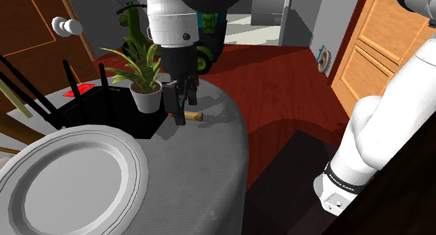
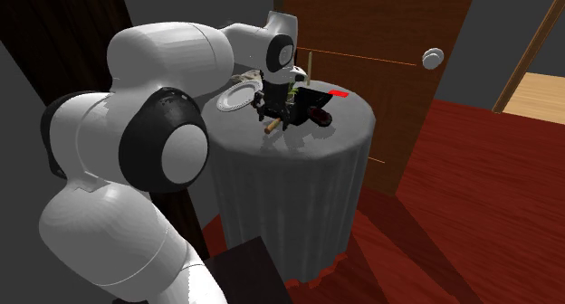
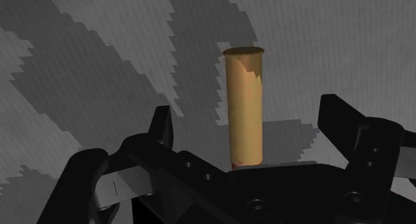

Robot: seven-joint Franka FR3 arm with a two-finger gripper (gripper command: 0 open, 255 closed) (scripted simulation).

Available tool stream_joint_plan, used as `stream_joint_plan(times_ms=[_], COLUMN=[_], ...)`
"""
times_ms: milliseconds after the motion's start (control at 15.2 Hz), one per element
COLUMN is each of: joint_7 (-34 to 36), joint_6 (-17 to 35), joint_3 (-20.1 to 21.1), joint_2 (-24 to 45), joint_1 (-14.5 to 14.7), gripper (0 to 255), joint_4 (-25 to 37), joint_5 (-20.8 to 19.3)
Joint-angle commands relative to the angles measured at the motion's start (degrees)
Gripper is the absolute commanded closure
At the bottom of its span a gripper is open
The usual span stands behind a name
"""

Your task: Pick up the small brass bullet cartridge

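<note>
Grey-draped round table point(image 1: 209, 153) across frame centre. Big pale plate point(image 1: 70, 177) lower left, black router point(image 1: 105, 109) above it, potted plant point(image 1: 144, 73) centre. Black gripper point(image 1: 181, 109) low over cloth, fingers spread, straddling brass cartridge point(image 3: 243, 109), lying flat, untouched.

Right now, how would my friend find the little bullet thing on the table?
Look at the round table with the grey cloth. Next to the small potted plant, just below the black gripper, lies the cartridge. It is the only short tan tube lying on its side.
</note>
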Motion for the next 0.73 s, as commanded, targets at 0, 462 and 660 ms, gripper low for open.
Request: stream_joint_plan(times_ms=[0, 462, 660], joint_7=[-0.04, -0.03, 0.09], joint_6=[0.32, 0.35, -0.45], joint_3=[0.01, 0.02, 0.0], joint_2=[0.03, 0.08, 0.02], joint_1=[0.0, 0.0, 0.0], gripper=[255, 255, 255], joint_4=[-0.28, -0.26, 0.5], joint_5=[0.0, -0.02, -0.02])
